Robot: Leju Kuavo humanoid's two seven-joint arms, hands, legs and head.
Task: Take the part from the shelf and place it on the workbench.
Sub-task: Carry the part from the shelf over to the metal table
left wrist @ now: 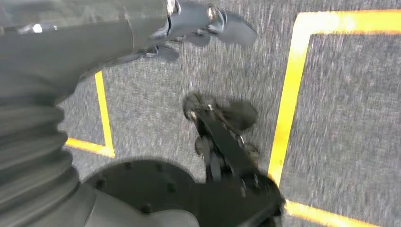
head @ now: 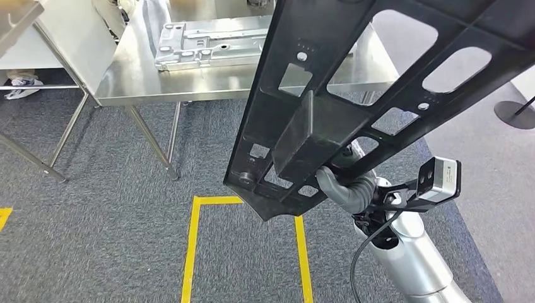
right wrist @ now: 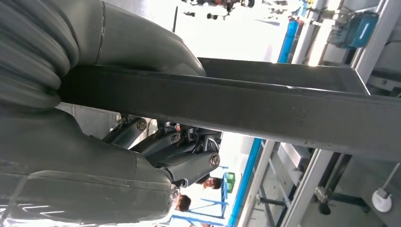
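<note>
- Right hand [head: 344,186]: at about 5 o'clock in the head view, grey thumb and darker fingers wrapped round the lower end of the part [head: 353,95], holding it aloft; confirmed in the right wrist view, with fingers [right wrist: 189,161] curled under the dark bar [right wrist: 265,111] and the thumb across its other face.
- Left hand [left wrist: 198,28]: hanging over the carpet [left wrist: 350,109], fingers loosely apart, holding nothing.
- Key relation: part rising from the right hand toward 1 o'clock, long axis running from 7 o'clock to 1 o'clock across the head view; workbench [head: 126,82] lying ahead toward 11 o'clock, partly hidden behind the part; right hand the only one in contact, hence the arm judged to do the placing.
- Appearance of the part: long, flat, black frame with rounded rectangular cut-outs, small bolt holes and a raised block near the gripped end; matt finish, rigid-looking.
- Workbench: shiny steel top on slanted legs, already carrying a silver plate assembly [head: 202,41] toward 11 o'clock.
- Floor: grey carpet with yellow tape [head: 192,246] outlining a box at 6 o'clock.
- Stage, as a judgement: part already off the shelf, carried toward the bench, not yet set down.
</note>
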